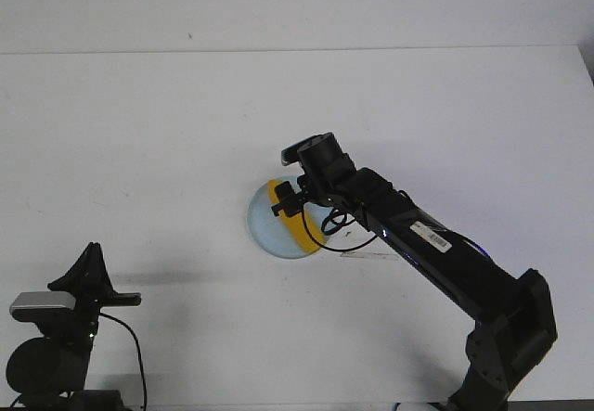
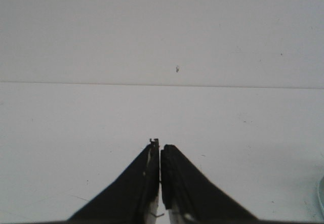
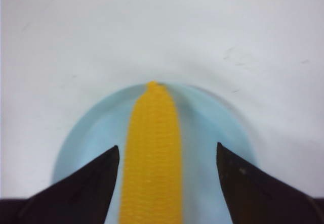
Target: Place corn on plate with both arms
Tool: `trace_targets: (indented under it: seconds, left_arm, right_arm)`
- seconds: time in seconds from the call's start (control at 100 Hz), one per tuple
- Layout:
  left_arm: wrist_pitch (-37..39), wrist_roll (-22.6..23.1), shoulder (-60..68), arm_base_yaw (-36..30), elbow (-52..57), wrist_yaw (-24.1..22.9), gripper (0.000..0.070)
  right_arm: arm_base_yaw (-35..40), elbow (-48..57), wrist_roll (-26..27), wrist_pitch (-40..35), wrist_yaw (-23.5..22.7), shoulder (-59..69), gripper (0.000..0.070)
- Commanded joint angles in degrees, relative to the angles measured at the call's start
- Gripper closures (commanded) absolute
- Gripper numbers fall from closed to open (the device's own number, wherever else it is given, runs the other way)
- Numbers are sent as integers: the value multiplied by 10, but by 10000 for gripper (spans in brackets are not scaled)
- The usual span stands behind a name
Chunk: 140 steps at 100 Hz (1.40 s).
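From the front, my right gripper [image 1: 290, 203] hangs over the round, shallow pale-blue plastic plate [image 1: 264, 230], which sits near the middle of the white table [image 1: 167, 123]. The bumpy bright yellow-orange corn cob [image 1: 299, 226] lies on that plate, running from its far rim to its near right rim, and my gripper is right above the far half of it. My black jointed right arm [image 1: 436, 249] reaches in from its base at the near right corner, stretched low and diagonal across the table, wrist tipped down toward the plate. My black left arm [image 1: 65, 337] is folded up at the near left corner, well apart from the plate, its gripper [image 1: 125, 297] pointing out level to the far side.

Through my left wrist camera, my two black fingers [image 2: 136, 188] are pressed together along their length, only a thin seam between them, nothing held. Ahead of them is bare white table [image 2: 162, 113], then the pale wall.

Through my right wrist camera, my two black fingers [image 3: 86, 183] stand wide apart, one on each side of the corn cob [image 3: 153, 153]. There is a clear strip of pale-blue plate [image 3: 202, 133] between each fingertip and the cob, so I am touching neither it nor the plate. The cob lies straight down the middle of the plate between my fingers, its tapered tip reaching the plate's rim farthest from my wrist. White table [image 3: 162, 32] surrounds the plate.
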Motion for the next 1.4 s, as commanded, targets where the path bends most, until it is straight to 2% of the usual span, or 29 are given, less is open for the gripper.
trace_targets:
  seconds: [0.0,0.06,0.11,0.24,0.52,0.64,0.77,0.88,1.09,1.39]
  left_arm:
    - [8,-3,-1,1,4,0,699]
    - [7,-3,-1,1,4,0,699]
    - [8,-3,-1,1,4,0,699]
    - [8,-3,-1,1,4,0,699]
    - [7,-3,-1,1,4,0,699]
    - [7,-3,-1,1,4,0,699]
    - [8,-3,-1,1,4,0,699]
    - [7,-3,-1,1,4,0,699]
    - [7,-3,-1,1,4,0,699]
    - [8,-3,-1,1,4,0,699]
  right_arm:
    - [0,11,-14,-2,16,-8,470]
    - [-3,7,-21,-1,31,-19,589]
    - [-3,3,-25,4,48,-26,622]
    - [-10,-16,-35,25,81,-56,622]
    - [-61,-152,-41,111,80,-156,626]
    - [-94,-246,-41,181,78,-220,685]
    - [-136,-352,-33,269,50,-304,685]
    - [-181,-423,-32,312,19,-369,685]
    - [-261,-506,-35,316,20,-457,685]
    - [-374,-562,-35,320,20,-556,685]
